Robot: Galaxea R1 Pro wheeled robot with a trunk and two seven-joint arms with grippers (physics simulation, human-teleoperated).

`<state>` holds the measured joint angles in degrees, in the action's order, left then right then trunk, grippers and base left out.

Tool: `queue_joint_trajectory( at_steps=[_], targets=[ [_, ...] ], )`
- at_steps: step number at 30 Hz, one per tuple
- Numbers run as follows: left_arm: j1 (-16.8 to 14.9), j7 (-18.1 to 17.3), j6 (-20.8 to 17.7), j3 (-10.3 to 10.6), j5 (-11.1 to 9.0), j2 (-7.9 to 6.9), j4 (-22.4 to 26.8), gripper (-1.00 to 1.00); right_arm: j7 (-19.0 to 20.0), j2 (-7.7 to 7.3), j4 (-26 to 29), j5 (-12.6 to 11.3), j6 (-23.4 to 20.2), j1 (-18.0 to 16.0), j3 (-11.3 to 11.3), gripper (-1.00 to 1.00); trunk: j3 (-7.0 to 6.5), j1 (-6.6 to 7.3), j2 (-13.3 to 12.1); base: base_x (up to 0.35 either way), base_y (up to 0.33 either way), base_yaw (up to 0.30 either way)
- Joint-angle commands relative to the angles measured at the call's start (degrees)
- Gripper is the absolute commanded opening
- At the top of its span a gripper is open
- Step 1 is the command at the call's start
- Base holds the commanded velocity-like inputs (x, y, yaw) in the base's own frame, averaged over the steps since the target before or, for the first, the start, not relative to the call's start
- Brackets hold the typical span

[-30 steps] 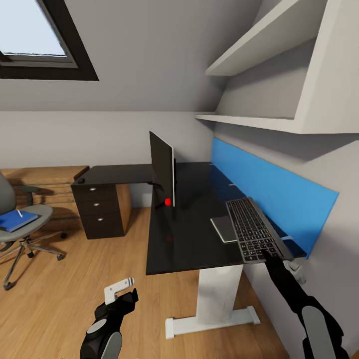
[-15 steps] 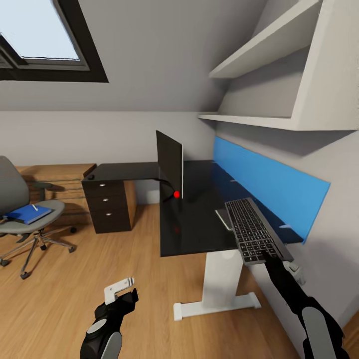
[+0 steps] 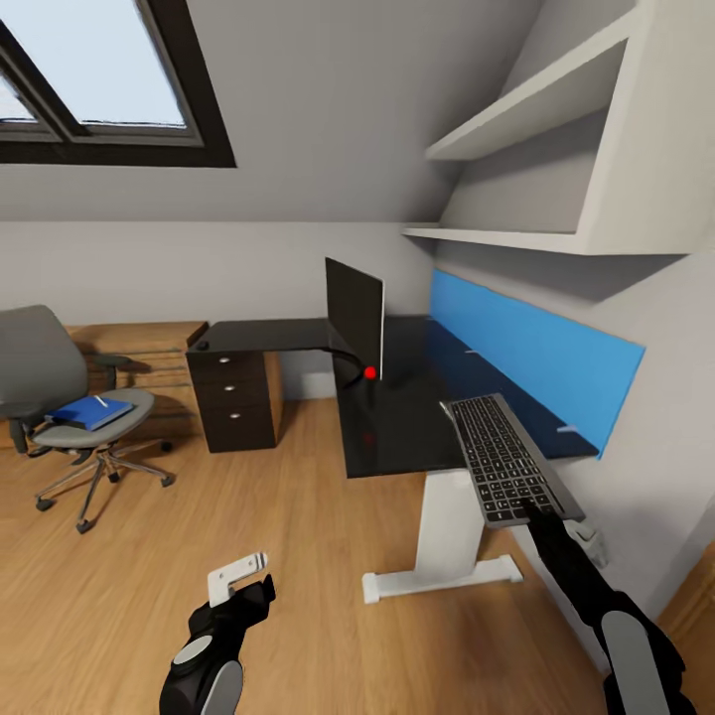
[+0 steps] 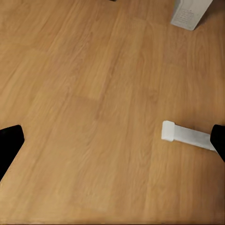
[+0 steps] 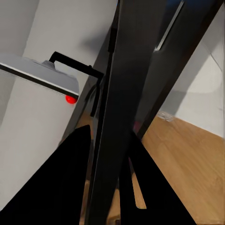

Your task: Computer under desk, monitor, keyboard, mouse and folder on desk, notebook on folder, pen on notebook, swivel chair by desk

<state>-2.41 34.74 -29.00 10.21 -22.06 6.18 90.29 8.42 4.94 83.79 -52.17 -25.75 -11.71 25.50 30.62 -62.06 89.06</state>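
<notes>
Two arms show at my near edge: the left gripper (image 3: 238, 584) hangs over bare floor (image 4: 93, 93), fingers spread; on the right, the right gripper (image 3: 541, 511) has its fingers pinching the keyboard (image 3: 501, 459), raised over the bench (image 3: 397, 427) corner. Farther, the monitor (image 3: 355, 313) stands on the bench. Far left, the folder (image 3: 87, 412) lies on the chair (image 3: 60, 397).
</notes>
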Motion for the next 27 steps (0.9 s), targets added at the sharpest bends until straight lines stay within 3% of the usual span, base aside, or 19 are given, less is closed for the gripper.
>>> queue_joint_trajectory(
  at_steps=[1, 8, 22, 27],
  targets=[
    [0.0, 0.5, -0.1, 0.1, -0.5, -0.02, 0.1, 1.00, 0.3, 0.08, 0.1, -0.5, -0.5, -0.1, 0.2, -1.00, 0.06, 0.03, 0.0, -0.303, 0.156, 0.000],
    [0.0, 0.5, -0.2, 0.1, -0.5, -0.02, 0.1, 1.00, 0.3, 0.15, 0.1, -0.6, -0.4, -0.1, 0.2, -1.00, -0.02, 0.03, 0.0, -0.226, 0.025, 0.065],
    [0.0, 0.5, -0.2, 0.0, -0.6, -0.02, 0.0, 1.00, 0.3, 0.54, -0.1, -0.4, -0.6, -0.1, -0.2, -1.00, -0.60, 0.03, 0.0, -0.020, 0.001, 0.227],
    [0.0, 0.4, -0.1, 0.0, -0.6, -0.02, -0.4, 1.00, 0.3, 0.58, -0.1, -0.4, -0.6, -0.1, -1.9, -1.00, -0.65, 0.03, 0.0, 0.000, 0.136, 0.257]
  ],
)
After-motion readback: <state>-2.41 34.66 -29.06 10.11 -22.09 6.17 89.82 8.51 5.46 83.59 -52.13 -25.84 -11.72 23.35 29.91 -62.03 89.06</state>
